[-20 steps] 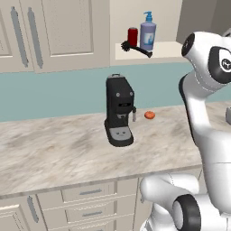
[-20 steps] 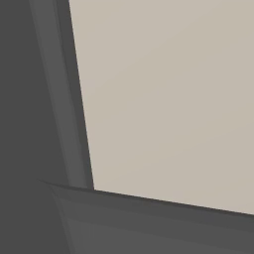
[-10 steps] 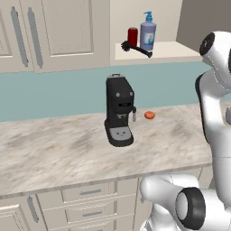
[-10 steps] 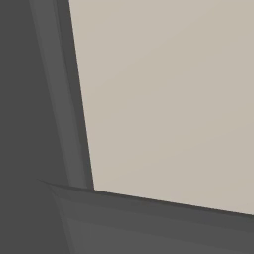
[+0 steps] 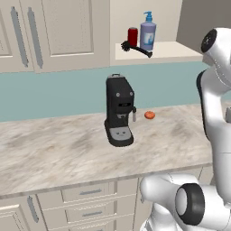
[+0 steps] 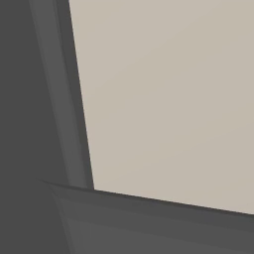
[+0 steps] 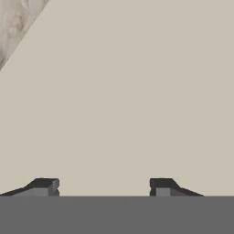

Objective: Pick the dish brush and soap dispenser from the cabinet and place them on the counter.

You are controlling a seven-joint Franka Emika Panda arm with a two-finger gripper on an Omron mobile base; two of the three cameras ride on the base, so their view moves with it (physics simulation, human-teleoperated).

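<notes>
Cabinet (image 5: 153, 49) shelf: dish brush (image 5: 135, 48), soap dispenser (image 5: 147, 32).

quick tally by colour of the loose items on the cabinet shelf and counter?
Black: 2, dish brush on the cabinet shelf, coffee machine on the counter
Red: 1, can
Lavender-blue: 1, soap dispenser
Orange: 1, small round thing on the counter
Total: 5
</notes>
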